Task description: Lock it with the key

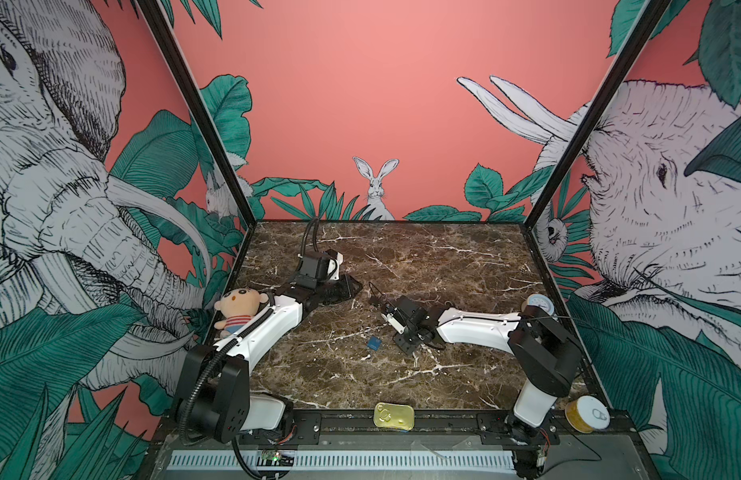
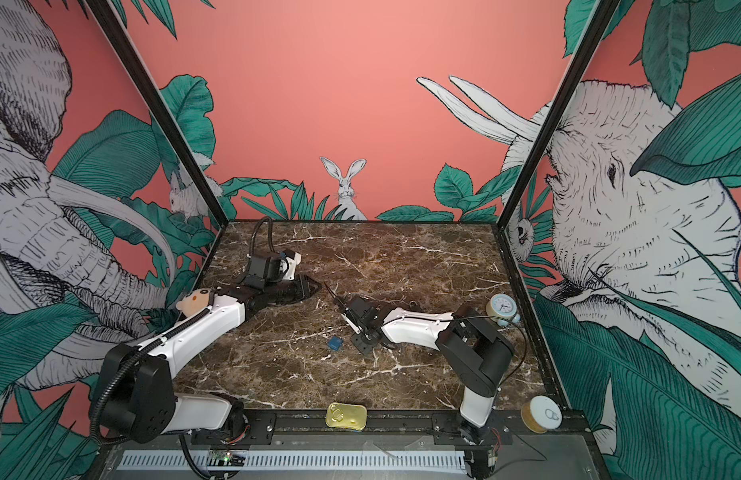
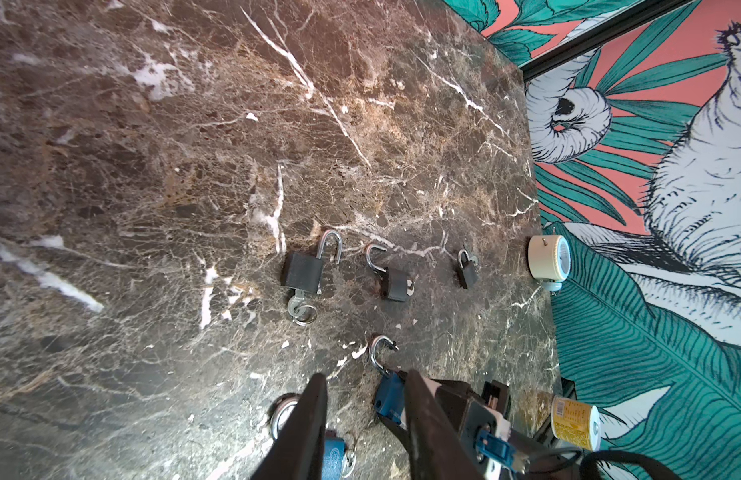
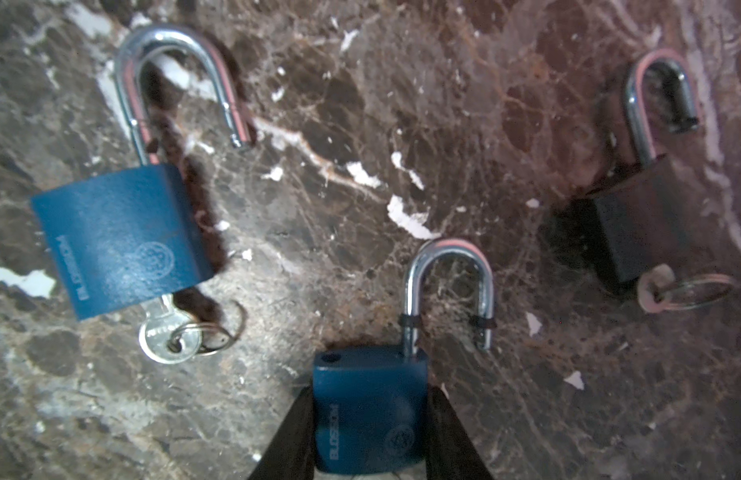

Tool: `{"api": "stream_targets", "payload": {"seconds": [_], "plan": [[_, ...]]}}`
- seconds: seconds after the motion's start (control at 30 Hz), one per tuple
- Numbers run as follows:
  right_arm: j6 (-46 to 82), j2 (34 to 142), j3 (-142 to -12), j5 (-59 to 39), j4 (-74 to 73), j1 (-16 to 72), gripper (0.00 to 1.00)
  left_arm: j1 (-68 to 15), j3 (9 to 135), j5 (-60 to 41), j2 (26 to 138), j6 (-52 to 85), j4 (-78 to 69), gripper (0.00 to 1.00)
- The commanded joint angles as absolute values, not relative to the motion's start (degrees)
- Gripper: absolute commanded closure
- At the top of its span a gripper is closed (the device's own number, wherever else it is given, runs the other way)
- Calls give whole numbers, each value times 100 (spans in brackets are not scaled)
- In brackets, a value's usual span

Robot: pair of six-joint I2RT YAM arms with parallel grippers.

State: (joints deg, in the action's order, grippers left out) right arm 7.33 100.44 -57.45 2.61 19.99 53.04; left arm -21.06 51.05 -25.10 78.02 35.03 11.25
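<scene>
Your right gripper (image 4: 370,390) pinches the blue metal padlock (image 4: 370,428) by the sides of its body, near the middle of the dark brown marble tabletop (image 4: 360,124). The lock's long axis runs straight out along the fingers. Its steel shackle (image 4: 410,299) points away from the gripper, lifted and swung clear of its hole. The keyhole end is cut off at the frame edge, so you cannot tell whether a key sits there. Your left gripper (image 3: 365,376) stands spread, clamping nothing. In both top views the held lock is lost against the marble.
</scene>
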Motion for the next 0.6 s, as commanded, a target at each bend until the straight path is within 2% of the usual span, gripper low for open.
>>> {"api": "stream_targets", "payload": {"seconds": [0.0,0.4,0.57], "plan": [[824,9865,-5763,309,2157,5343,74,-2075,5123,-2597,7872,3361,1249,66],[979,8497,-5992,47,2557,5375,75,-2869,5173,-3191,8298,3001,1135,67],[980,8189,-6061,167,2701,5395,75,-3045,4999,-3737,8418,3384,295,64]]}}
